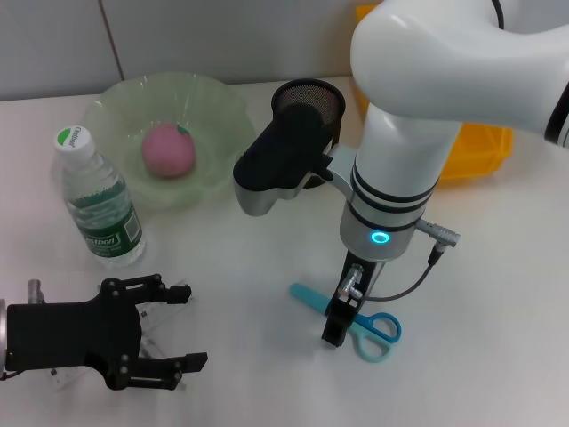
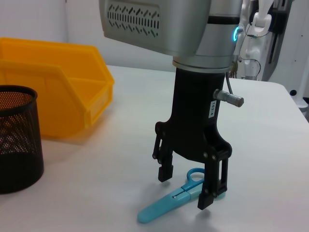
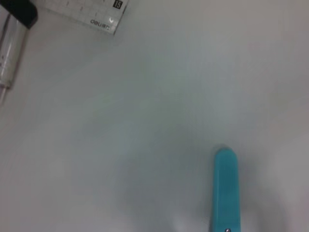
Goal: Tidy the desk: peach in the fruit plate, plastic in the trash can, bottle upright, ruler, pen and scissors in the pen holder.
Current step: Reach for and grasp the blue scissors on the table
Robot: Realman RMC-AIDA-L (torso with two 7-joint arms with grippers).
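Observation:
The scissors [image 1: 307, 298] lie flat on the white desk [image 1: 240, 356], light-blue blade cover toward the left gripper and ring handles [image 1: 378, 334] away from it. My right gripper [image 2: 186, 188] points straight down and stands open, one finger on each side of the scissors [image 2: 164, 205] near the pivot. Low on the left, my left gripper [image 1: 182, 326] hovers open and holds nothing. The right wrist view shows the ruler [image 3: 91, 14] end and the pen [image 3: 8, 46] beside it. The peach [image 1: 169, 149] rests in the fruit plate [image 1: 222, 107]. The bottle [image 1: 98, 200] stands upright. Plastic is in view.
The black mesh pen holder [image 1: 308, 107] stands behind the right arm, and the yellow trash can [image 1: 480, 147] is to its right at the back. The right forearm hangs over the middle of the desk.

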